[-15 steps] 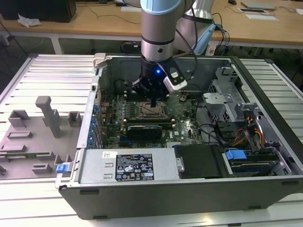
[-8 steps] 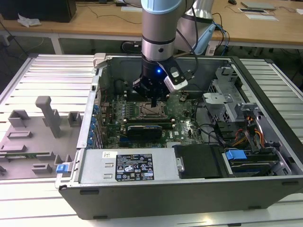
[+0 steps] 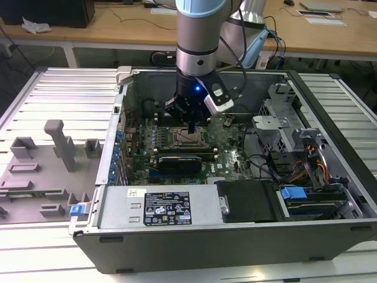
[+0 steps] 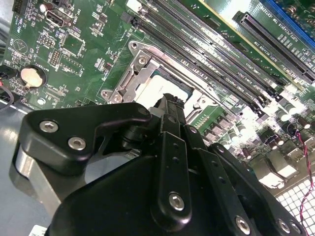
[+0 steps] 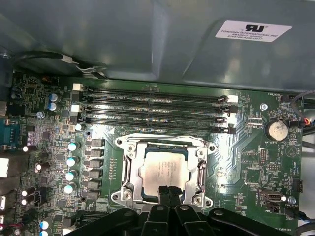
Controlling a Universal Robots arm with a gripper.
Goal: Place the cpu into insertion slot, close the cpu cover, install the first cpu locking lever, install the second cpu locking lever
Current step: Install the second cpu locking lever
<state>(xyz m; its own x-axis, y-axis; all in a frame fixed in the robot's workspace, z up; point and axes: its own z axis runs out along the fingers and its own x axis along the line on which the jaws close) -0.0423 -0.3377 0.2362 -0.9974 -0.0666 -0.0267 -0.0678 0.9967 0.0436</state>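
Observation:
The cpu [image 5: 165,168] lies flat in the insertion slot [image 3: 189,138], its silvery top showing through the window of the cpu cover [image 5: 129,164]. That cover is down over the chip's rim. My gripper [image 5: 168,191] stands right over the socket's edge, fingers pressed together with nothing between them. In the second wrist view the gripper [image 4: 170,101] points at the cpu [image 4: 160,88] from close above. The exterior view has the gripper [image 3: 192,127] inside the open computer case, just above the socket. I cannot tell how the locking levers lie.
Long black memory slots [image 5: 155,110] run beside the socket, with a coin battery [image 5: 276,131] and a row of capacitors [image 5: 73,161] nearby. A black card [image 3: 179,160], the power supply [image 3: 159,206] and a drive cage [image 3: 294,135] crowd the case. Grey fixtures [image 3: 47,165] lie outside.

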